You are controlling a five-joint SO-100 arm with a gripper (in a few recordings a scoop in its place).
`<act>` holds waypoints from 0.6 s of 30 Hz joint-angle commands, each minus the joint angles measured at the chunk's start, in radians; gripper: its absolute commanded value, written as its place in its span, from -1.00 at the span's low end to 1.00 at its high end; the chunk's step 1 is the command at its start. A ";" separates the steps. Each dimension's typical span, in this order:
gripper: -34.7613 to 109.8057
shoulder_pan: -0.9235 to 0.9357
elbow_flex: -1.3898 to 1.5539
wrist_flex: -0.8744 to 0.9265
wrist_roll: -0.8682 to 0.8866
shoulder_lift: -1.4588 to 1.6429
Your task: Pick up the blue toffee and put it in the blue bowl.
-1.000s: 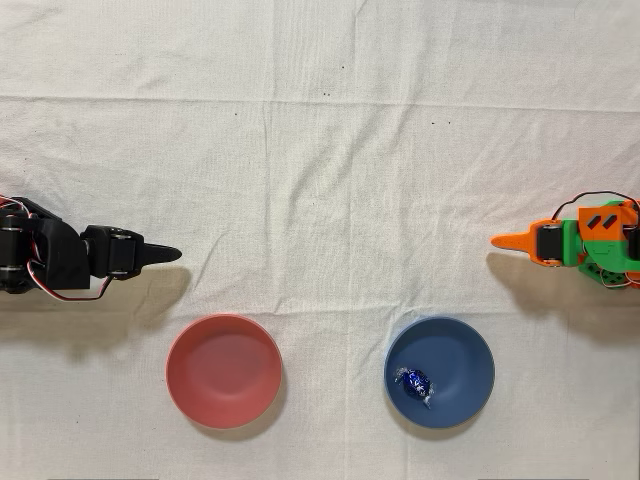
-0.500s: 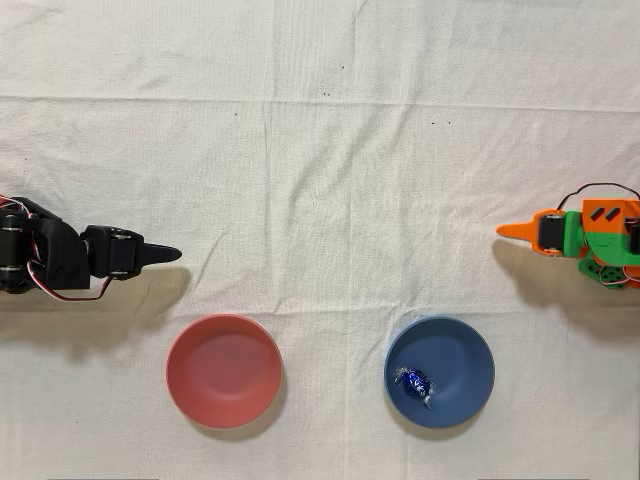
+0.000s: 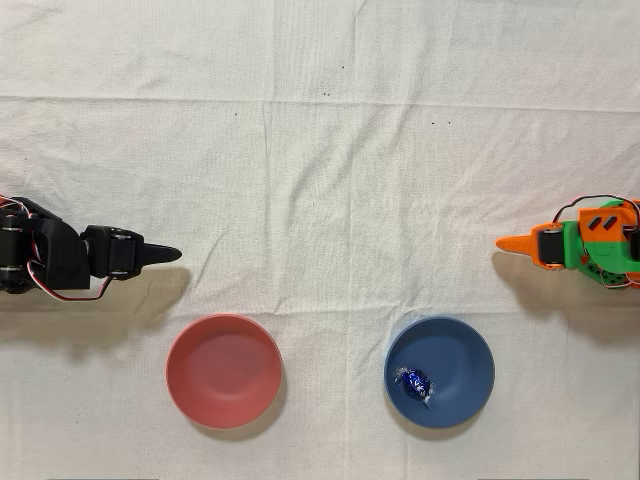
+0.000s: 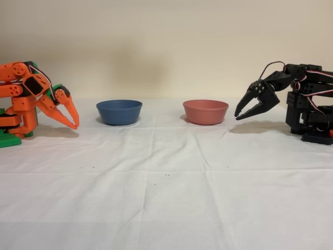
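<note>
A: Where is the blue toffee point(image 3: 414, 384) lying relative to the orange gripper point(image 3: 512, 243)?

B: It is sitting inside the blue bowl point(image 3: 466, 352), left of centre in the overhead view, its twisted ends running diagonally. The gripper is hanging well apart, up and to the right, nearer than the idle black arm point(image 3: 60, 260).

A: Is it holding anything?

B: No; in the fixed view its fingers point(image 4: 69, 113) are pointing down, nearly together and empty.

Two bowls between two arms.
Blue bowl point(image 4: 119, 112) left, red bowl point(image 4: 205, 111) right; orange end effector point(image 4: 74, 123) tips together, empty.
</note>
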 commanded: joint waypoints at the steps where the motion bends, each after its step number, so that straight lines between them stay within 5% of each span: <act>1: -0.52 0.028 -0.017 0.000 0.012 0.000; 18: -0.52 0.040 -0.017 0.000 0.020 0.000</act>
